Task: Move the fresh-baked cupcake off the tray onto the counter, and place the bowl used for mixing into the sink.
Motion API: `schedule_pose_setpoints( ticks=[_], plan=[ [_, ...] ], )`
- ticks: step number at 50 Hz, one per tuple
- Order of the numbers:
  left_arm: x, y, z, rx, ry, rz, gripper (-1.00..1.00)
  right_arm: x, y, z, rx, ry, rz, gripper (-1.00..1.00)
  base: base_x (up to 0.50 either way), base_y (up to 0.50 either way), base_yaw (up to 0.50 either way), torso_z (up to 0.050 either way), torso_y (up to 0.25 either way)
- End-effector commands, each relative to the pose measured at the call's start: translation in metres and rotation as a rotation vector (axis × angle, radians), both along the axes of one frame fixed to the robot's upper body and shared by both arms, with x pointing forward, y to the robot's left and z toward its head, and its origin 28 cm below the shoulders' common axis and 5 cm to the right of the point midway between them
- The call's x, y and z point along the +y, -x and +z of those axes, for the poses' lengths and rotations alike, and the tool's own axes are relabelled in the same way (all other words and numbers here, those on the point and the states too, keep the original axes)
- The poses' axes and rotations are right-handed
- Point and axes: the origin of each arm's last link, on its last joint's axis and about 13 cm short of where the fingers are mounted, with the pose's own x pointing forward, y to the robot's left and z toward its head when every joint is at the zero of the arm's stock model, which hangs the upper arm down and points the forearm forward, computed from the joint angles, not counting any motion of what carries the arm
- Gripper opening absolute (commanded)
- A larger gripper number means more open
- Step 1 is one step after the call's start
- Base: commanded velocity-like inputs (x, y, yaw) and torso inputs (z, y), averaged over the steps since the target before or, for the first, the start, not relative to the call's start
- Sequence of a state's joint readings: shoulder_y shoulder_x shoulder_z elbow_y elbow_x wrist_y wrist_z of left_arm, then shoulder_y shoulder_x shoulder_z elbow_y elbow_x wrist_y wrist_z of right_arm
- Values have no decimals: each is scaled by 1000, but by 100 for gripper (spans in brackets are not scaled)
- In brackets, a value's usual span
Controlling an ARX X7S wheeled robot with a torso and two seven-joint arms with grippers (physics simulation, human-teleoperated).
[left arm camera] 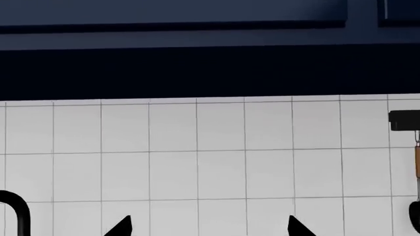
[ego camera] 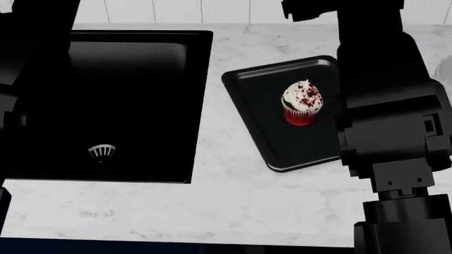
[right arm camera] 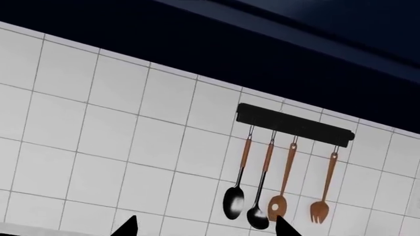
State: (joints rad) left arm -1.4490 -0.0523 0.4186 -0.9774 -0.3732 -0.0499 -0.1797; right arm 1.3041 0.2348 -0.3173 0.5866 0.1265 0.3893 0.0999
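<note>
The cupcake (ego camera: 302,103), white frosting with red crumbs in a red liner, stands upright on the black tray (ego camera: 258,100). The tray lies on the marble counter (ego camera: 233,206), just right of the black sink (ego camera: 141,79), whose basin holds only a silver strainer (ego camera: 101,152). The bowl's edge is in view at the far right of the head view. Both wrist views face the tiled wall. My left gripper (left arm camera: 210,227) is open, with nothing between its fingertips. My right gripper (right arm camera: 206,227) is open too and holds nothing. In the head view my right arm (ego camera: 388,106) hides the tray's right edge.
A black rack (right arm camera: 295,122) on the tiled wall carries several hanging wooden-handled utensils. A black faucet pipe (left arm camera: 16,209) shows beside the left gripper. Dark blue cabinets (left arm camera: 196,19) hang above the tiles. My left arm (ego camera: 28,47) covers the sink's left side.
</note>
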Motion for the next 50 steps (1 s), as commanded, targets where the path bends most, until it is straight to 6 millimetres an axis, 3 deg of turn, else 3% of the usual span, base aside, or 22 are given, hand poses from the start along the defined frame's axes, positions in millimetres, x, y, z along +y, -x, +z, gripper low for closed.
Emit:
schedule_pose_setpoints(
  ticks=[1, 32, 38, 50],
  plan=[
    [-1, 0, 1, 2, 3, -4, 100, -1, 0, 0, 6, 11, -3, 100, 0, -289, 0, 0, 0],
    [-4, 0, -5, 14, 2, -17, 100, -1, 0, -5, 16, 5, -4, 100, 43, -337, 0, 0, 0],
    [-4, 0, -13, 35, 3, -18, 100, -1, 0, -9, 27, -1, -6, 100, 93, -217, 0, 0, 0],
    [-5, 5, -44, 119, 0, -16, 100, 2, -3, -37, 103, -25, 4, 100, 92, -199, 0, 0, 0]
  ],
)
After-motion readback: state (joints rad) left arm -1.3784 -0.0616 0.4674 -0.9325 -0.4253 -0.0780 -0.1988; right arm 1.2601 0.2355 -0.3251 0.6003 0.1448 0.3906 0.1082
